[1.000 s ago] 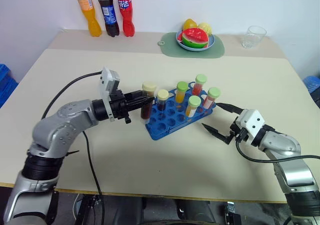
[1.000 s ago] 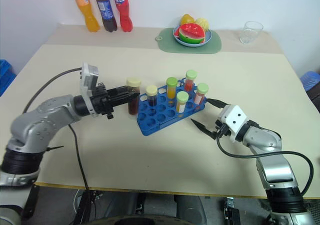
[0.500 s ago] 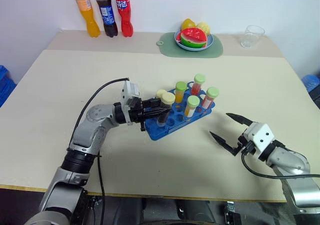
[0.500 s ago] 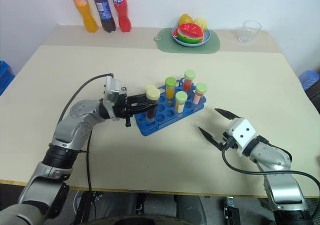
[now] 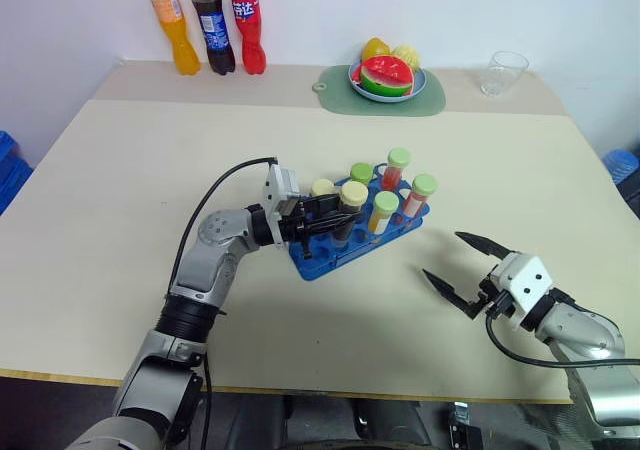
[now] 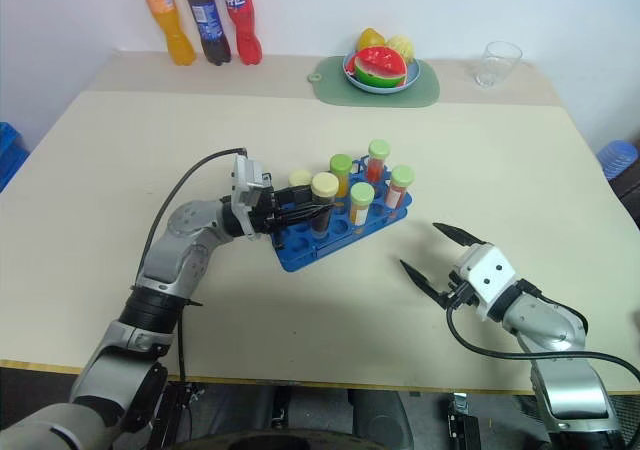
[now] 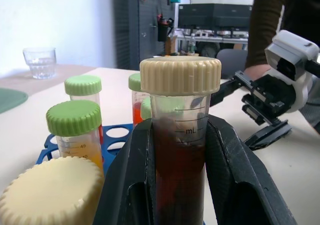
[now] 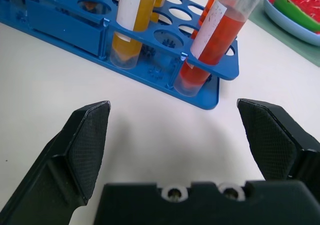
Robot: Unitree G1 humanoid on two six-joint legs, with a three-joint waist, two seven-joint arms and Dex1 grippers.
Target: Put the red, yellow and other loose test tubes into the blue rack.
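Left gripper clamped on brown tube with tan cap, held upright over blue rack at mid-table, five capped tubes standing in rack, right gripper spread wide, empty, right of rack.

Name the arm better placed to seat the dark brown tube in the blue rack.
Left. The left gripper already clamps the dark brown tube upright over the blue rack; the right gripper sits open, apart on the table.
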